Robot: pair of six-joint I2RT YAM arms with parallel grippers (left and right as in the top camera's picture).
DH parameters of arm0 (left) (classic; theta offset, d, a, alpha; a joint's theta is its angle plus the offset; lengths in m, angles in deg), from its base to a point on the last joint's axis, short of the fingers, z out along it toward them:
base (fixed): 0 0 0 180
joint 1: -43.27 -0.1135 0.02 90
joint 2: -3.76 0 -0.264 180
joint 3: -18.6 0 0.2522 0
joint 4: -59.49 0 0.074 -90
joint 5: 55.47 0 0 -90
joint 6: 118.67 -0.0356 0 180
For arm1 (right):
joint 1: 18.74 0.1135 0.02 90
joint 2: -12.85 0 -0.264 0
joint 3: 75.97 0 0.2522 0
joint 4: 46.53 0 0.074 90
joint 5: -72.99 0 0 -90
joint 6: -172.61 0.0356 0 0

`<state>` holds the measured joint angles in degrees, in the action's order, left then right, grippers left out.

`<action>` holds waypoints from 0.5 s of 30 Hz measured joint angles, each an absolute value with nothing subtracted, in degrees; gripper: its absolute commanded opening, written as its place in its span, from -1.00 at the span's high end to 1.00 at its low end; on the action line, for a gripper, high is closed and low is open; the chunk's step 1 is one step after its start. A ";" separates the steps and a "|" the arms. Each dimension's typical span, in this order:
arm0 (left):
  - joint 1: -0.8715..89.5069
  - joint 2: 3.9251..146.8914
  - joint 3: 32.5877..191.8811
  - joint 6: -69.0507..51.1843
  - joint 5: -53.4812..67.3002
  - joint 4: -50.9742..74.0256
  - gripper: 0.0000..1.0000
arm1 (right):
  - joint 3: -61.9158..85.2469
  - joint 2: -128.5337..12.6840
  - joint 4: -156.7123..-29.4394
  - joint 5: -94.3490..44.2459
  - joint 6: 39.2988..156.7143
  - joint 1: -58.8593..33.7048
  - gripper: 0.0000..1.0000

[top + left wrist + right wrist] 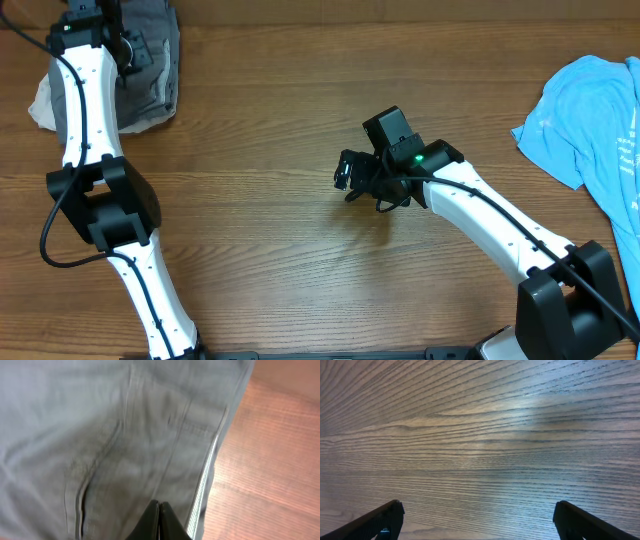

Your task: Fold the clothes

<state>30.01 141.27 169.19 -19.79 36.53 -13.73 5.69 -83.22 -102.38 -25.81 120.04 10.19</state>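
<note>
Grey shorts (pixel 125 435) stitched cotton | left fingers (pixel 150 524) together | right fingers (pixel 380 521) apart | wood-grain table (pixel 480 435)

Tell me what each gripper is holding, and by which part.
Right gripper: open over the table, holding nothing. Left gripper: shut over the grey shorts; no cloth shows between its fingertips, so no hold is visible.

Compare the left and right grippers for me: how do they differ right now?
The left gripper has its fingers closed tip to tip; the right gripper has them spread wide. The left gripper sits over the grey shorts at the far left corner of the table; the right gripper is over bare wood near the middle, with no cloth under it. Both have black fingers.
</note>
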 measured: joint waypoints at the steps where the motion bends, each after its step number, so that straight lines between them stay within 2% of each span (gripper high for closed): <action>1: 30.01 141.32 169.17 -19.79 36.39 -15.24 0.91 | 5.69 -83.22 -102.38 -25.83 120.06 10.19 -1.00; 7: 30.01 141.84 169.13 -19.79 36.22 -21.86 0.92 | 5.69 -83.22 -102.57 -25.81 120.06 10.19 -1.00; 15: 30.03 146.78 169.13 -19.79 35.98 -24.61 0.92 | 5.69 -83.22 -102.99 -25.81 119.25 10.19 -1.00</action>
<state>30.03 146.78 169.13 -19.79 35.98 -24.61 5.69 -83.22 -102.99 -25.81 119.25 10.19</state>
